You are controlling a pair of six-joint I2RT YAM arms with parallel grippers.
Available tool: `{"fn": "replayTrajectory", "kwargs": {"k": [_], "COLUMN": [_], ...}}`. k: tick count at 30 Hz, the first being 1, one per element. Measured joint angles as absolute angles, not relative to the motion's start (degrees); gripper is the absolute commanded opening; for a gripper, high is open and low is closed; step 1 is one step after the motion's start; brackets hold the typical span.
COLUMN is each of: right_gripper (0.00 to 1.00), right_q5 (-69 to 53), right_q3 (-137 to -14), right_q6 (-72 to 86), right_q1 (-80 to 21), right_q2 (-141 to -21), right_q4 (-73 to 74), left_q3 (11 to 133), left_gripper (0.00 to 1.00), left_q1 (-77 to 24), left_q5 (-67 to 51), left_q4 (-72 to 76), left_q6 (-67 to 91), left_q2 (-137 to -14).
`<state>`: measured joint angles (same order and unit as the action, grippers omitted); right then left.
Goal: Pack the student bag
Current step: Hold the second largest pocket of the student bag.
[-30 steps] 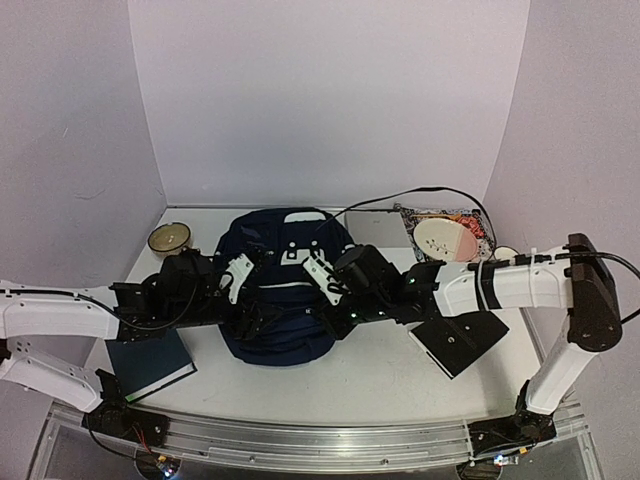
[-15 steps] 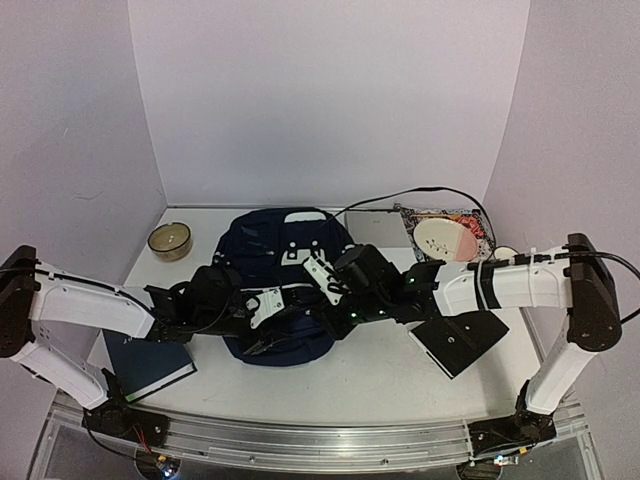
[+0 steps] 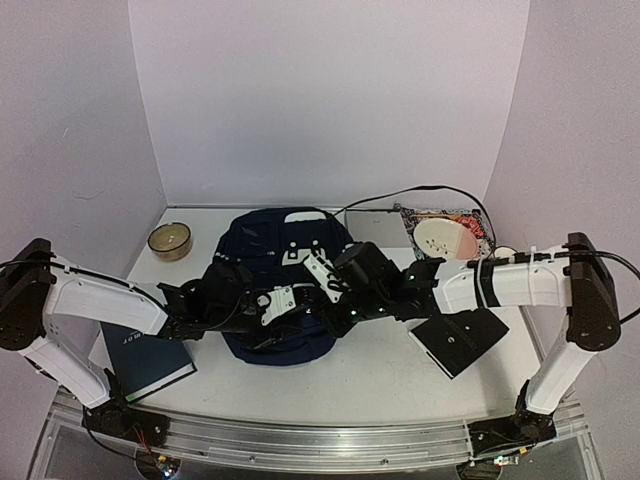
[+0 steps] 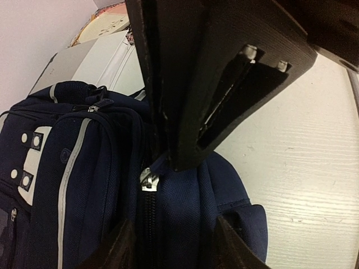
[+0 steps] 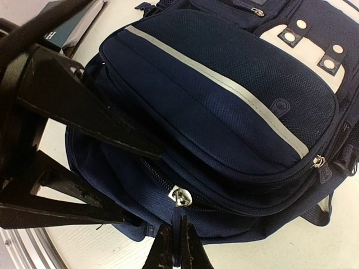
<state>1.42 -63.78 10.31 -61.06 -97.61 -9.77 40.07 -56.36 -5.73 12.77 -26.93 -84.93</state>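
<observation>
Book [image 3: 150,360], bowl [image 3: 170,238], black board [image 3: 458,341], perhaps a plate [image 3: 446,240].

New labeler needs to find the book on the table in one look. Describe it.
Start at the big navy backpack in the middle of the table. From it, go toward the near-left corner: the book lies flat there, partly under the left arm. It is dark teal with small white lettering, unlike the plain black square pad on the near-right side.

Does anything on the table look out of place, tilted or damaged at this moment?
Nothing looks spilled or damaged. The student bag lies flat. Only the dark book and the black flat pad lie skewed to the near edge of the table.
</observation>
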Motion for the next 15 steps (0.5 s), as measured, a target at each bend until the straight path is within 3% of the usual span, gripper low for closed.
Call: {"fn": "replayTrajectory", "kwargs": {"k": [7, 15], "right_gripper": [0.0, 0.0], "right_q5": [1.3, 3.9], "right_q3": [-65.0, -65.0], "right_q6": [10.1, 9.2], "right_q1": [-61.1, -61.8], "right_q2": [-98.5, -98.5], "right_q4": [-7.9, -7.6], "left_q3": [40.1, 39.1], "left_gripper": [0.01, 0.0], "left_q1": [-56.3, -56.4], "left_q5": [-3.5, -2.2], "left_q4": [14.9, 16.1], "left_q6": [-27.4, -26.6], "left_q2": [-86.5, -85.7]}}
